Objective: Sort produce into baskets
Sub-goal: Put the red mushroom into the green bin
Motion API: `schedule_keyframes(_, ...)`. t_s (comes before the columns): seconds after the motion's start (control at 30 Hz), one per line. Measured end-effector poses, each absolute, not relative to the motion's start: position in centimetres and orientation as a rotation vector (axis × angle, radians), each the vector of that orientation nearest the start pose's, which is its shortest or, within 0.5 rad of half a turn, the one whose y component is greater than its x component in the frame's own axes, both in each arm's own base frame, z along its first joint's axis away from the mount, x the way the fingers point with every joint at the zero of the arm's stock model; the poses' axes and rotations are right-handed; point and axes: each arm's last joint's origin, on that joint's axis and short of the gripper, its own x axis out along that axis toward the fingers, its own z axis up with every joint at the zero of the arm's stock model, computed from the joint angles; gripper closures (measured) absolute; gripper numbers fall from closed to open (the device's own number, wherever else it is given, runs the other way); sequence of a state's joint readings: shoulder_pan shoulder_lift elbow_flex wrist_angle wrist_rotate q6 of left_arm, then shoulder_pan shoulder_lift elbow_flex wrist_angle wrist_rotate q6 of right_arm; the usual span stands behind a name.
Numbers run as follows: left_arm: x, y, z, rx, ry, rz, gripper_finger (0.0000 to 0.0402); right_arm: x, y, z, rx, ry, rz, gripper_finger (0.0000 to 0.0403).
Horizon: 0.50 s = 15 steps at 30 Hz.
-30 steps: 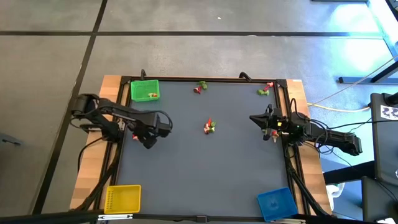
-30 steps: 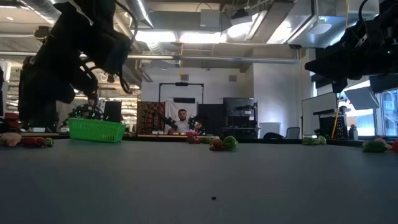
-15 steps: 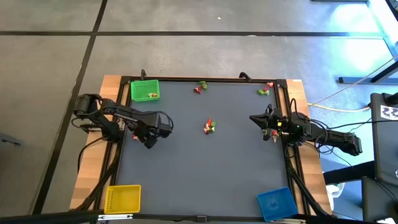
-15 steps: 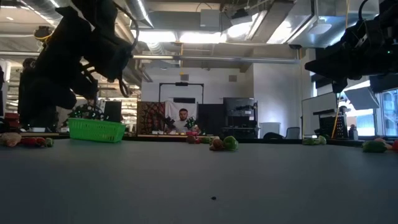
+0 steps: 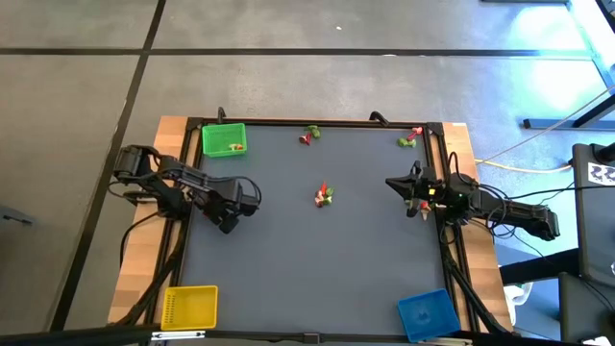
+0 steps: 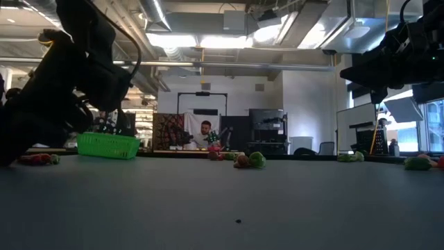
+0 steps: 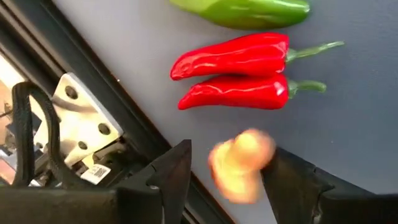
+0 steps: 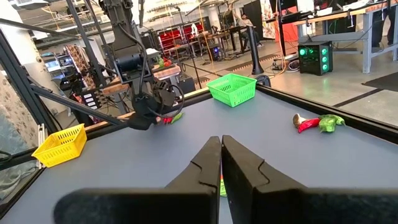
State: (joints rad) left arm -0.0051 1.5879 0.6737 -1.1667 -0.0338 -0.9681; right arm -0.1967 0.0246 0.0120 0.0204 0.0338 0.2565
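Left gripper [image 7: 227, 171] sits low at the table's left edge, fingers spread around a pale orange piece [image 7: 241, 163] beside two red peppers [image 7: 239, 71] — close off-centre and it squirts away — right gripper [image 8: 221, 163] shut, parked right.

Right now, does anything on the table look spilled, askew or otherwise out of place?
Nothing damaged or tipped. Produce lies scattered in small clumps: one mid-table, two along the far edge, and peppers under the left gripper. The green basket, yellow basket and blue basket sit upright in corners.
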Motion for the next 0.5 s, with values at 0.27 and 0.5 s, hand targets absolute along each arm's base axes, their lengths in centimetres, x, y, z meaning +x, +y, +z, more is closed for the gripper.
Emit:
schedule_keyframes(0.27,17.58,0.00,12.37,-0.522,1.876,0.936,0.0316,9.64,-2.02,16.77,0.255,-0.038,-0.228,0.0386)
schedule_keyframes(0.5,17.58,-0.01,12.37,-0.519,1.872,0.939,0.0360,9.64,-2.02,16.77,0.255,-0.037,-0.228,0.0386)
